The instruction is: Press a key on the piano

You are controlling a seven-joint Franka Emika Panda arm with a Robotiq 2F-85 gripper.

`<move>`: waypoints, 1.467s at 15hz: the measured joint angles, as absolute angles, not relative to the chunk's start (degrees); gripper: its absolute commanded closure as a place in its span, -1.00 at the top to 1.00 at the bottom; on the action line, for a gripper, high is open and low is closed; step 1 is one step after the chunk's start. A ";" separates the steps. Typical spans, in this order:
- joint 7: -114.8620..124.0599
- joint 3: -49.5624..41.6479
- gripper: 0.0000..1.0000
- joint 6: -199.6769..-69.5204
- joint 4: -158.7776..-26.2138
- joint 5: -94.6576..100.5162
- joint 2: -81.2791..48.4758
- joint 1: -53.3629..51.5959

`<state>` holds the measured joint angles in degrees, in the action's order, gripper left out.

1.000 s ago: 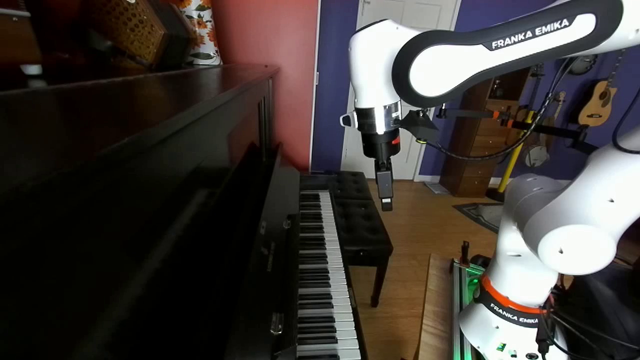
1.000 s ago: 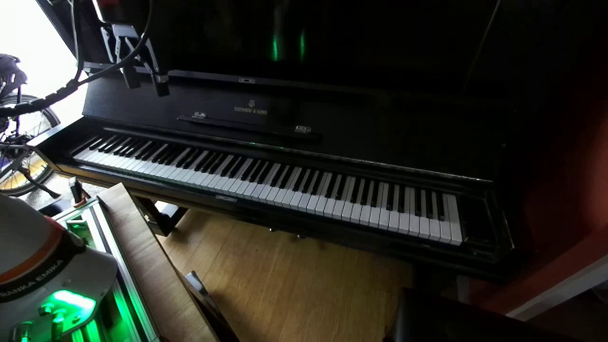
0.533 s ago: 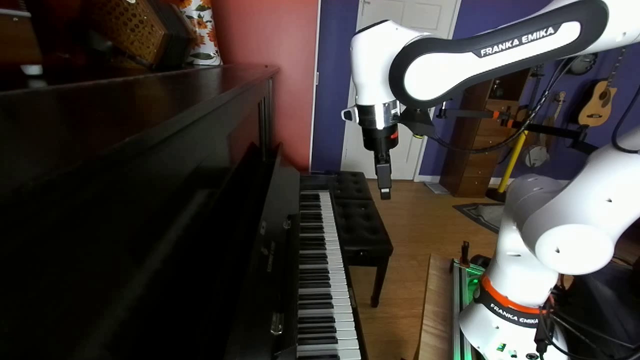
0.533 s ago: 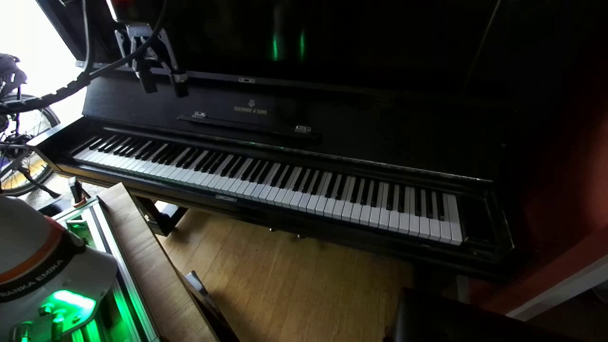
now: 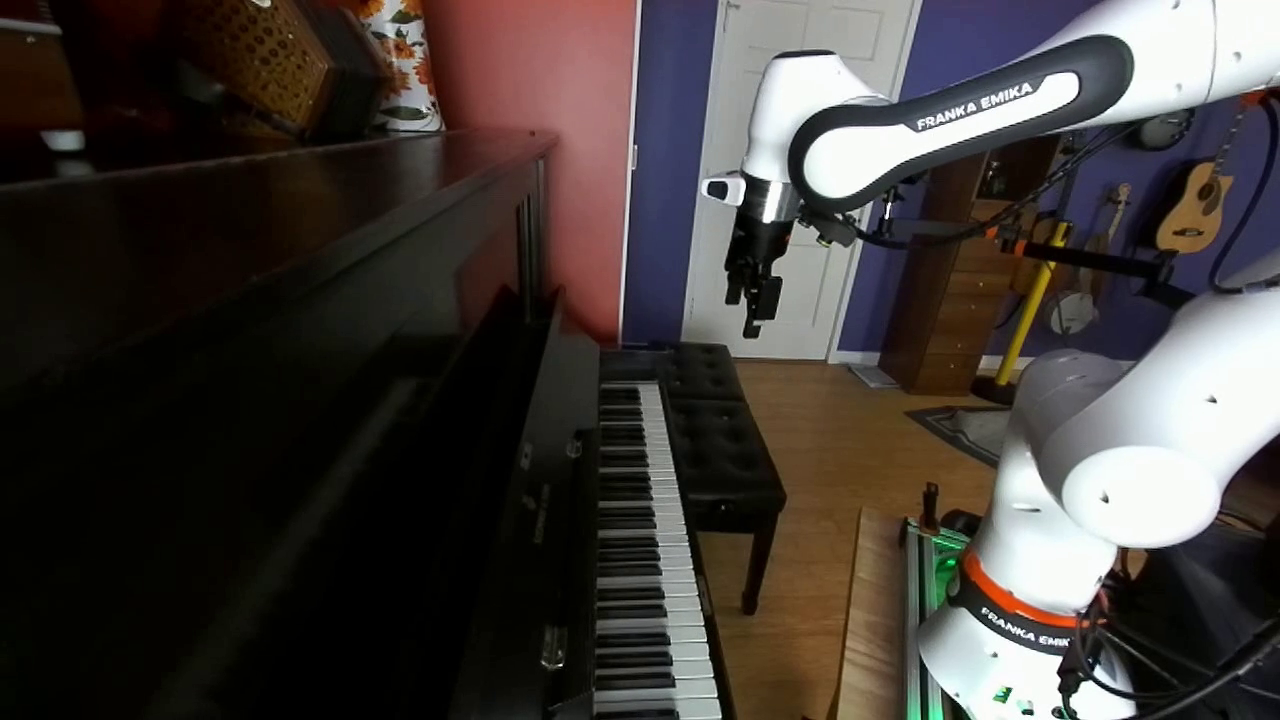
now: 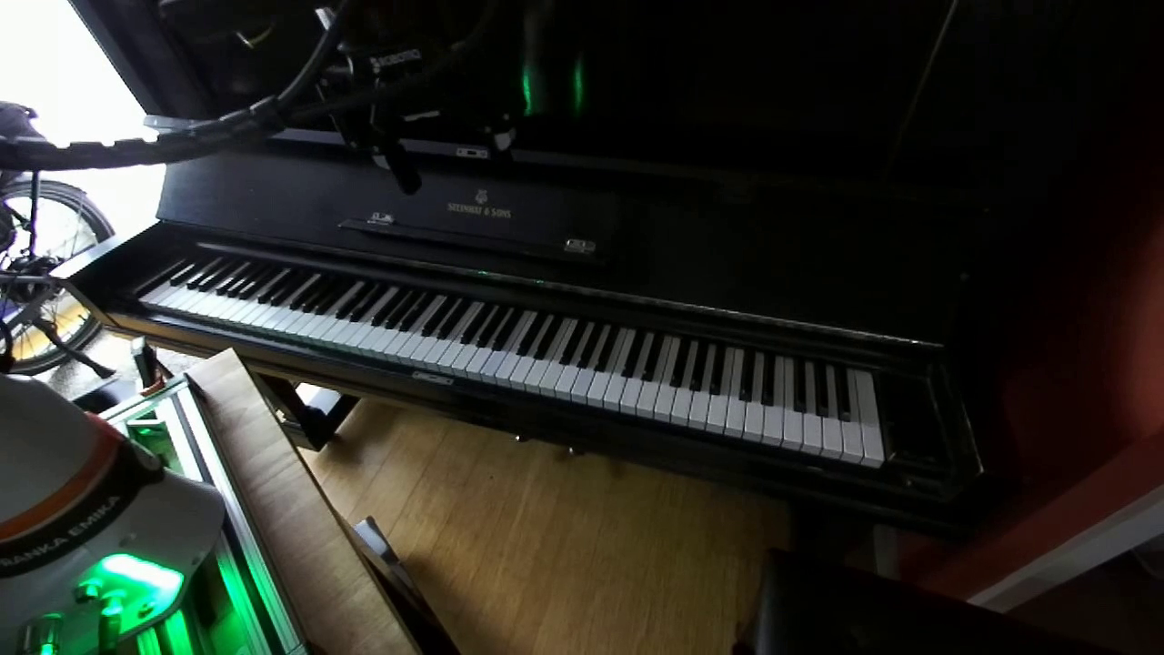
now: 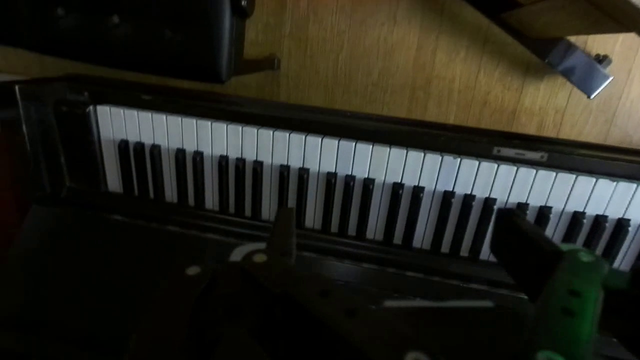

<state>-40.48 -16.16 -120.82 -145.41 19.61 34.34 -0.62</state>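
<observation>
Found the piano (image 6: 546, 227) across the floor (image 6: 564, 509) from the wooden edge of the bench (image 5: 875, 620). Noted the pincer (image 7: 393, 211) spread wide, gripping nothing visible, high above the keys (image 7: 330, 150) and touching none, on the piano side of that edge. Saw no key visibly down. Judged the task at positioning only, with no pressing done; left to do: descend, meet one key, push it down. Cannot tell the intended key.

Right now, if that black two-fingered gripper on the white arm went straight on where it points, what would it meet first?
Probably the white and black keys of the dark wooden piano: in the wrist view they lie beyond the open gripper, but depth is unclear.
</observation>
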 measured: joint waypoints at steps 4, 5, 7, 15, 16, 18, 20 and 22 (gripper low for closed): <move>-41.46 -15.89 1.00 -121.68 -145.43 19.53 34.18 0.22; -41.26 -15.34 1.00 -121.66 -145.43 19.51 34.18 0.22; -41.16 -15.11 1.00 -121.66 -145.43 19.51 34.18 0.23; -41.24 -14.62 1.00 -121.69 -145.46 19.69 34.00 0.48; -41.23 -14.65 1.00 -121.75 -145.37 19.87 33.34 1.02; -41.92 -15.91 1.00 -122.52 -144.98 20.07 30.49 2.95; -44.95 -19.12 1.00 -125.05 -144.14 19.75 25.68 4.65; -49.00 -22.83 1.00 -129.33 -142.97 18.47 19.57 6.06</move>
<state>-49.00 -22.83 -129.33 -142.97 18.47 19.57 6.06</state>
